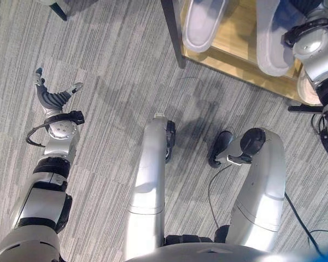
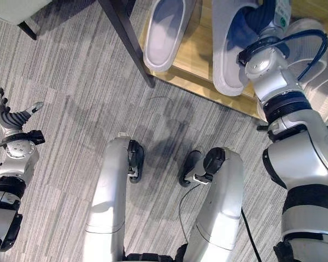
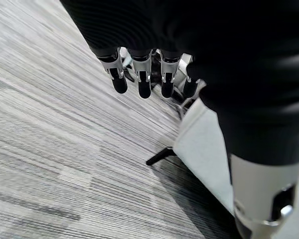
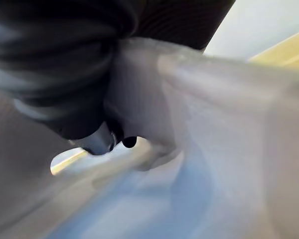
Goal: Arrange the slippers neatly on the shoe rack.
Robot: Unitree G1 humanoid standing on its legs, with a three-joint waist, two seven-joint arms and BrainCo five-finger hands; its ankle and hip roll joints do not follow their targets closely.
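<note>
A wooden shoe rack (image 1: pixel 236 43) stands at the upper right. One pale grey slipper (image 1: pixel 203 24) lies on its shelf by the left post. A second grey slipper (image 2: pixel 227 52) lies beside it, to its right. My right hand (image 2: pixel 258 24) reaches into that slipper's opening, and in the right wrist view my thumb (image 4: pixel 97 142) presses against the slipper's strap (image 4: pixel 144 94). My left hand (image 1: pixel 54 97) hangs open over the carpet at the far left, away from the rack; its straight fingers (image 3: pixel 142 74) hold nothing.
The rack's dark post (image 2: pixel 128 43) comes down to the grey striped carpet (image 1: pixel 115 71). A third pale slipper (image 2: pixel 317 35) lies right of my right arm. A white seat on dark legs (image 3: pixel 202 149) stands near my left hand.
</note>
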